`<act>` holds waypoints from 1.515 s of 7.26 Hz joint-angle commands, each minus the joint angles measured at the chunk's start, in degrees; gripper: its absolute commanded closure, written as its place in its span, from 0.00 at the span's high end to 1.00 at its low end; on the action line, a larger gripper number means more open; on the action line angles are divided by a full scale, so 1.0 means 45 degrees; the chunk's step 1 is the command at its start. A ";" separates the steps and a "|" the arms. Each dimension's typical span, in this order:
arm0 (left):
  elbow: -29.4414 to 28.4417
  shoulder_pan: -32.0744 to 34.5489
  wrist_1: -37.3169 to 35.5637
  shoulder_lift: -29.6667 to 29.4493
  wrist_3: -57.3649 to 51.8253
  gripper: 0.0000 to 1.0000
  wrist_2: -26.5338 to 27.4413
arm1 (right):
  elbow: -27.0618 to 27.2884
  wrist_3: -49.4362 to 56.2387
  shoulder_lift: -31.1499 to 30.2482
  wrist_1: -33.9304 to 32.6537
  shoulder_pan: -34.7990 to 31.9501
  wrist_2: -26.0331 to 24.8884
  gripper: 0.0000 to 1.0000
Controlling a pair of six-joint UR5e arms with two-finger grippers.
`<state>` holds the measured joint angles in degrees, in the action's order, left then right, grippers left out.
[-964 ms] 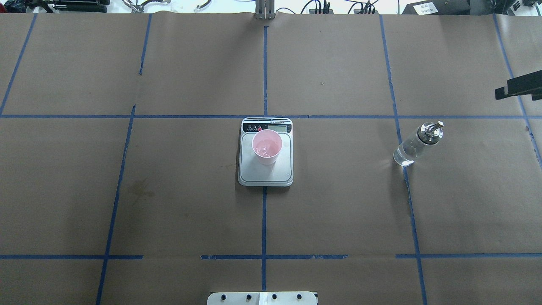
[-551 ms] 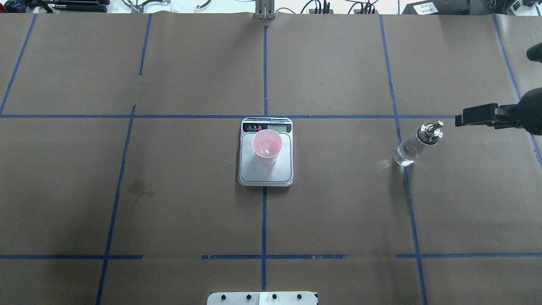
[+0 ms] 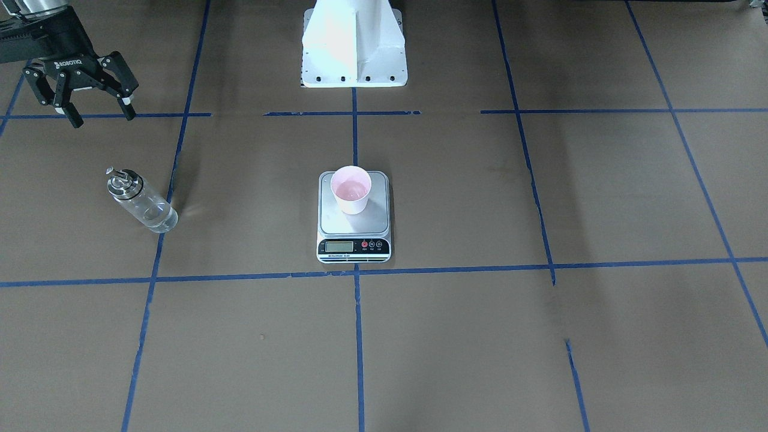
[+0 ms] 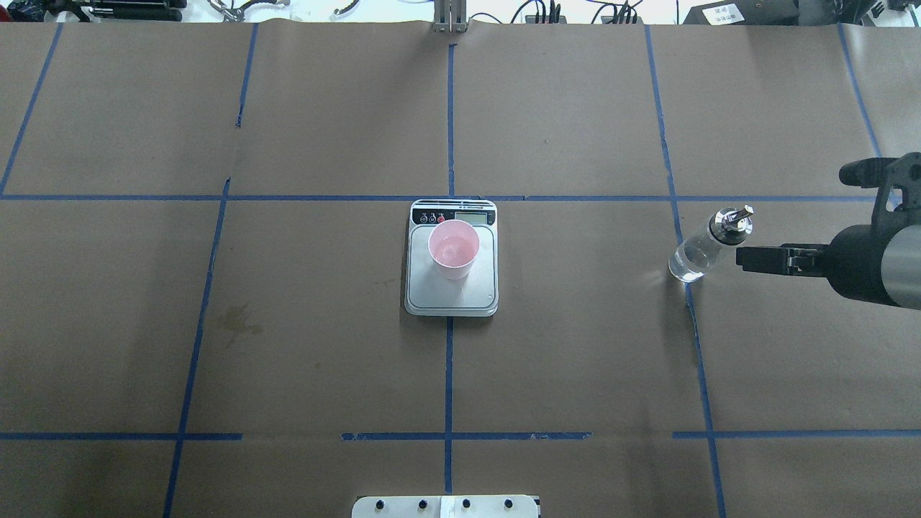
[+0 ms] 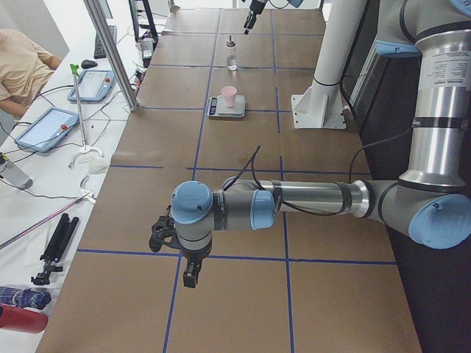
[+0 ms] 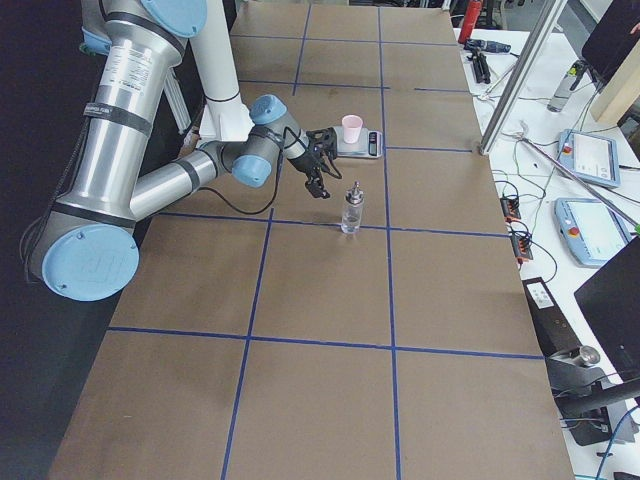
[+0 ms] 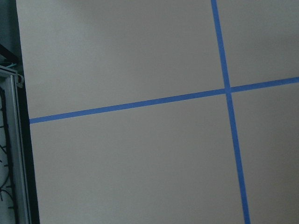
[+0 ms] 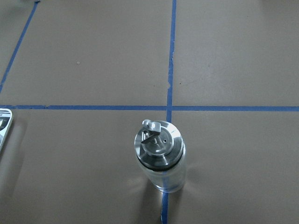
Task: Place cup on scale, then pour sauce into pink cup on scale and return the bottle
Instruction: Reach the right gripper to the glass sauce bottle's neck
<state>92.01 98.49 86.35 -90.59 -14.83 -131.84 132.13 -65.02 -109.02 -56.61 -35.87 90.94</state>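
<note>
The pale pink cup (image 4: 453, 250) stands upright on the steel scale (image 4: 451, 296) at the table's middle, with clear liquid in its bottom; both also show in the front view, cup (image 3: 351, 189) and scale (image 3: 354, 227). The clear glass bottle (image 4: 709, 244) with its silver spout cap stands upright on the table to the right, partly filled with clear sauce. It fills the middle of the right wrist view (image 8: 161, 158). My right gripper (image 3: 102, 119) is open and empty, raised just beside the bottle and apart from it. My left gripper (image 5: 188, 278) shows only in the left side view; I cannot tell its state.
Brown paper with blue tape lines (image 4: 449, 374) covers the table. The robot's white base (image 3: 354, 60) stands at the near edge. A corner of the scale (image 8: 3, 126) shows in the right wrist view. Tablets (image 5: 44, 126), cables and a person (image 5: 22, 66) are beyond the far edge.
My right gripper has moved in from the far right edge, toward the robot's side and closer to the bottle. Cup, scale and bottle have not moved.
</note>
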 commanded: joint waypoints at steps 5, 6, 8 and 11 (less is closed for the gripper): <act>0.0531 -0.0908 0.0011 0.0013 0.0132 1.00 -0.0194 | -0.2895 -0.0120 0.0319 0.3166 0.1427 -0.3719 1.00; 0.0531 -0.1007 0.0011 0.0013 0.0132 1.00 -0.0194 | -0.3381 -0.0121 0.0824 0.3186 0.1525 -0.4073 1.00; 0.0589 -0.1008 -0.0009 -0.0006 0.0132 1.00 -0.0194 | -0.4008 -0.0121 0.1432 0.3186 0.1779 -0.4641 1.00; 0.0589 -0.1027 0.0010 -0.0006 0.0132 1.00 -0.0194 | -0.4885 -0.0121 0.2192 0.3186 0.2034 -0.5267 1.00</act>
<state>94.65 93.93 86.33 -90.61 -14.24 -132.71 112.34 -65.57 -101.05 -42.28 -26.96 68.31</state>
